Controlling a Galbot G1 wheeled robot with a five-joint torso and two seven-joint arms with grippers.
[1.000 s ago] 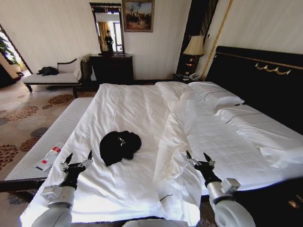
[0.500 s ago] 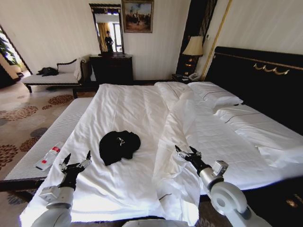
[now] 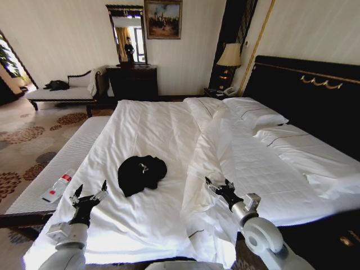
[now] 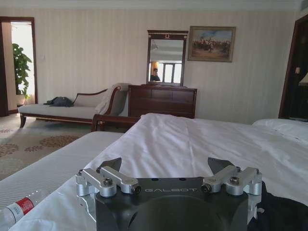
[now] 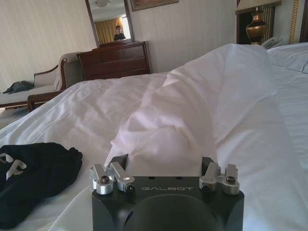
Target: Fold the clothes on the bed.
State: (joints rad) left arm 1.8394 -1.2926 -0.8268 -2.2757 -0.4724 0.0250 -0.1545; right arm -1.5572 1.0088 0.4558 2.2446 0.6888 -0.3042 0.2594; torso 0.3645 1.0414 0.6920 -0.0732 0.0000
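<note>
Black T-shirt (image 3: 142, 174) — crumpled in a heap on the near left part of the bed (image 3: 169, 129). My left claw (image 3: 89, 193) hovers near-left of it, spread wide; my right claw (image 3: 219, 186) — also wide — sits over the bunched duvet (image 3: 211, 169), right of the shirt.

The head view looks down over the bed (image 3: 163, 129); both wrist views skim low across it, sharing the dresser (image 4: 162, 100).
</note>
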